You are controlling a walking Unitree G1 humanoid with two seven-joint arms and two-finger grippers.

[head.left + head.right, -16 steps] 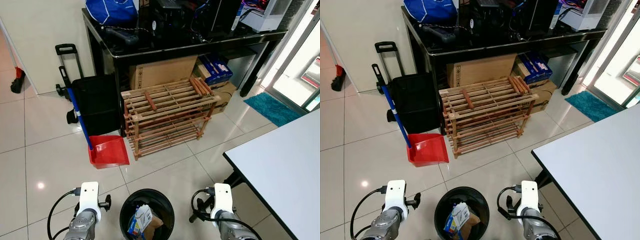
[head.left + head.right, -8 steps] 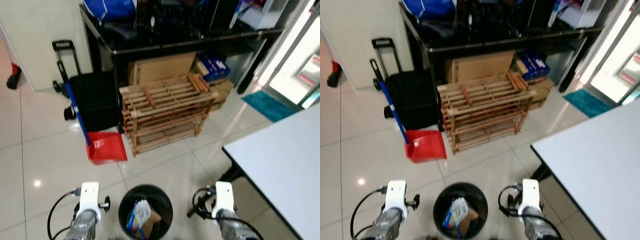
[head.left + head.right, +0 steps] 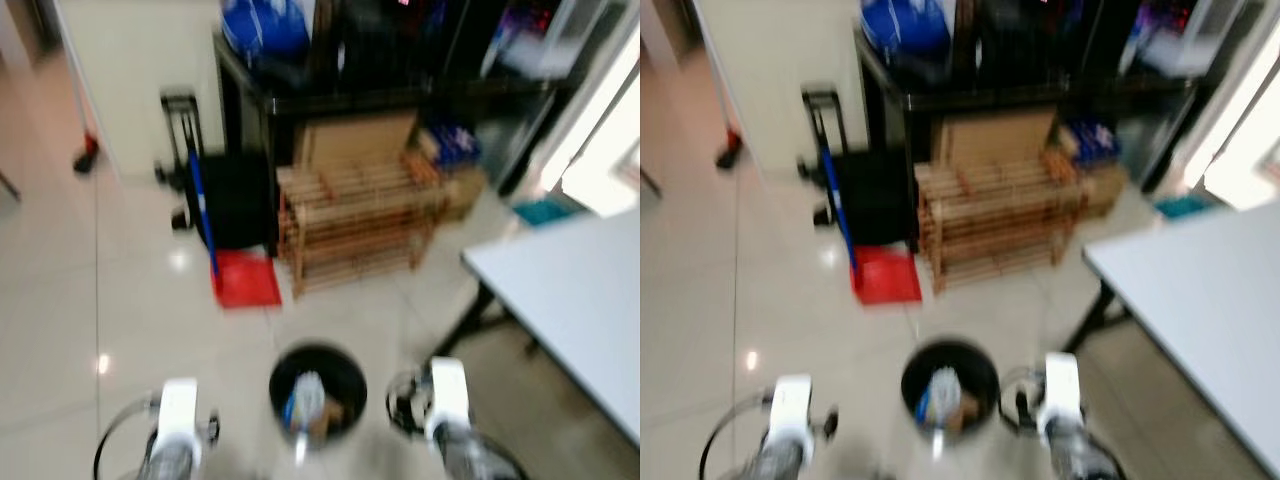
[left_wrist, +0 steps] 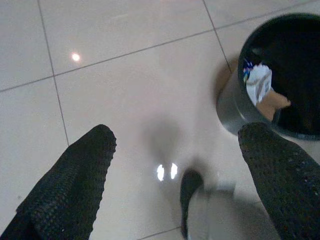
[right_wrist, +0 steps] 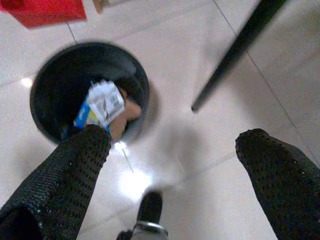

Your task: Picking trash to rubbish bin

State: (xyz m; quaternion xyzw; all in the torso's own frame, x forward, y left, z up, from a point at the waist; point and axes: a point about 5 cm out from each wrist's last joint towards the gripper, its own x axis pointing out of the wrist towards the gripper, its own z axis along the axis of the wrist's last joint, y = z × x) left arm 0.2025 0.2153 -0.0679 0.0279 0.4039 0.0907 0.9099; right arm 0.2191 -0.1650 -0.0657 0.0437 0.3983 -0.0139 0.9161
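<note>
A round black rubbish bin point(image 3: 277, 372) stands on the tiled floor just in front of me, between my two arms. Inside it lie white and blue wrappers point(image 5: 106, 102) and a brown scrap. My left gripper point(image 4: 175, 170) hangs open and empty over bare tiles, with the bin point(image 4: 232, 112) off to one side of it. My right gripper point(image 5: 172, 170) is also open and empty, and the bin point(image 5: 42, 82) sits just past one finger. The eye views are blurred; my left arm point(image 3: 178, 420) and right arm point(image 3: 447, 400) flank the bin.
A red dustpan point(image 3: 247, 280) with a blue handle lies beyond the bin, beside a wooden slatted rack point(image 3: 365, 215) and a black trolley bag point(image 3: 235, 195) under a cluttered black desk. A white table point(image 3: 570, 300) juts in at right; its dark leg point(image 5: 240, 50) slants near the bin.
The whole picture has shifted and blurred, so the camera has moved; the bin now sits higher in the eye views. Both arms keep their places either side of it.
</note>
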